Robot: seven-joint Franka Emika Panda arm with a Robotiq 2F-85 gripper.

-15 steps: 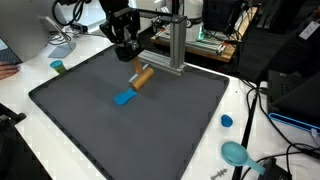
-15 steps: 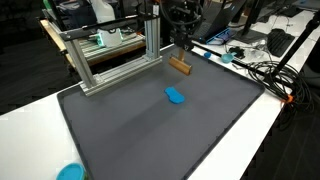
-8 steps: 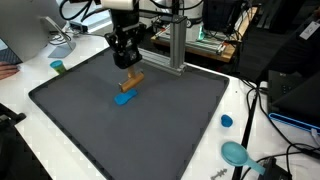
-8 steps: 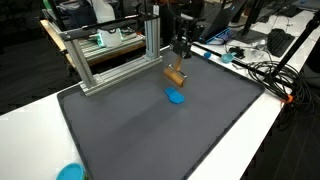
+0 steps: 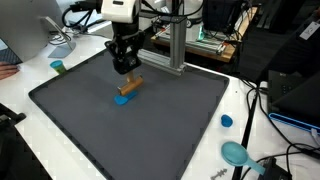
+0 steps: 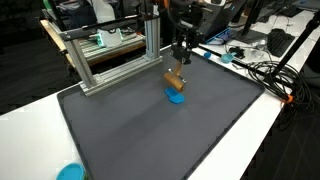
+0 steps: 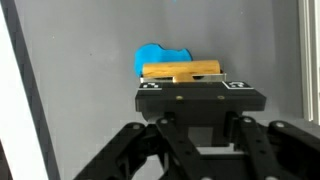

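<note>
Over the dark bench, my hand is clamped on the wooden roller, held right over the blue piece. I judge a shallow grip could let the roller slip or tilt, knocking the blue piece aside

A tan wooden roller, a blue piece, a dark grey mat.

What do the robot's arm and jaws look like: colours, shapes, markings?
The gripper body and jaws are black, with angular linkage bars in the wrist view. A flat black crossbar carries two small white square markings. Above it the wrist is white and blocky, and dark cables loop behind it.
</note>
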